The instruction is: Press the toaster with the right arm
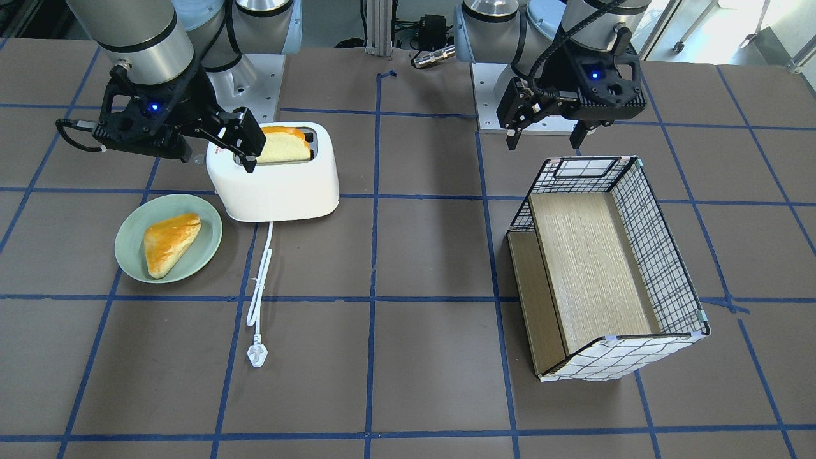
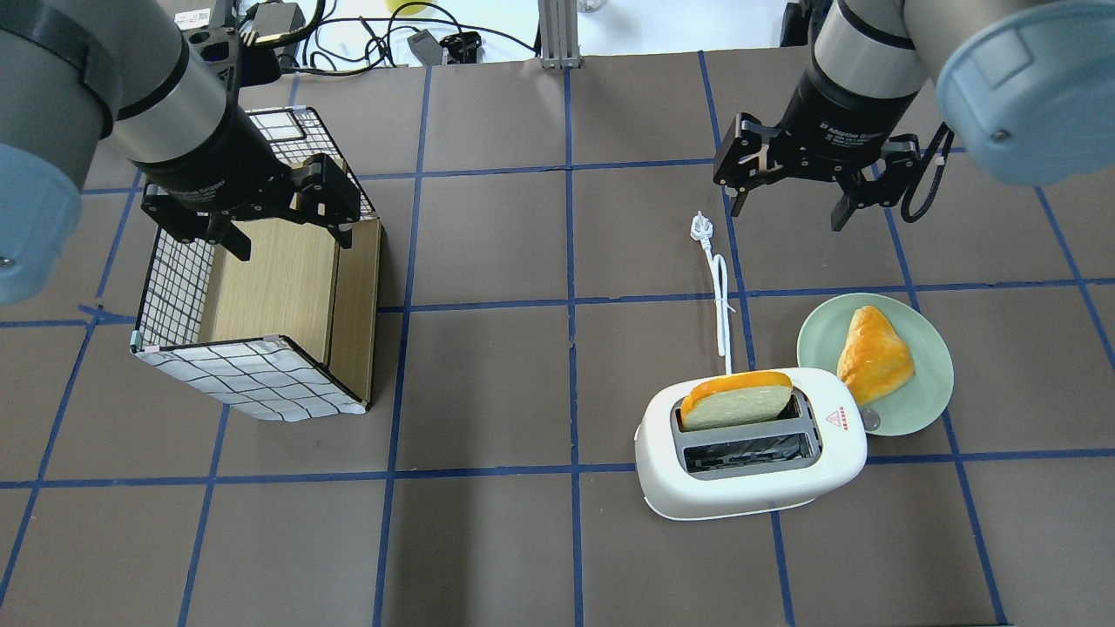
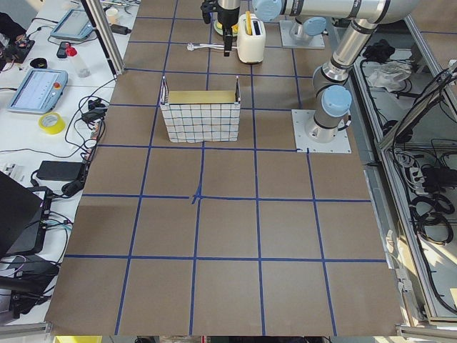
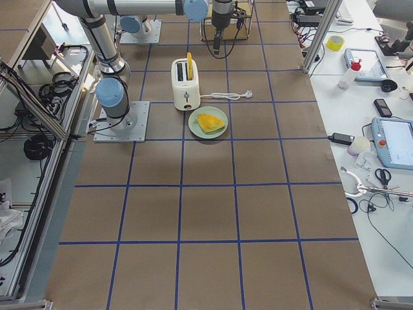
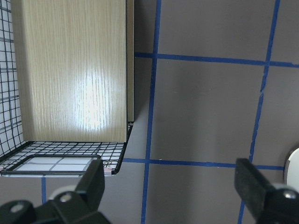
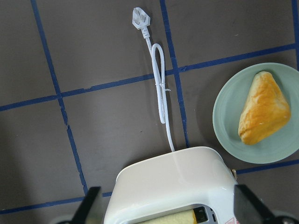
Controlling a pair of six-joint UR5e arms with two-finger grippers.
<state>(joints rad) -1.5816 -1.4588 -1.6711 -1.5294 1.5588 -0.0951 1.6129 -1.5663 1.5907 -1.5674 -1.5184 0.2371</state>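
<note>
Seen from overhead, the white rounded plastic two-slot toaster (image 2: 749,488) stands upright on the brown table with blue tape lines (image 2: 488,383), at about 4 o'clock from the middle. Its long axis runs 9 to 3 o'clock, tipped a little. The end with the small red triangle sticker (image 2: 841,419) faces 3 o'clock. The white cord (image 2: 721,305) leaves toward 12 o'clock and ends in a white plug (image 2: 701,228). A yellow-crusted bread slice (image 2: 739,402) stands in the 12 o'clock slot.

My right pincer (image 2: 791,211) hangs at the toaster's 12 o'clock, fingers spread wide, gripping nothing. At the toaster's 1 o'clock, just beside the sticker end, lies a pale green round plate (image 2: 923,383) with a golden triangular pastry (image 2: 874,355).

The side lever (image 4: 186,97) is too small for me to read its height. My right wrist camera cuts the toaster off at the bottom edge, and in the front-facing view one of my fingers covers the sticker corner.

My left pincer (image 2: 287,242), also spread wide, hovers over the black-and-white wire-grid basket with a wooden panel (image 2: 253,383) at 9 o'clock.
</note>
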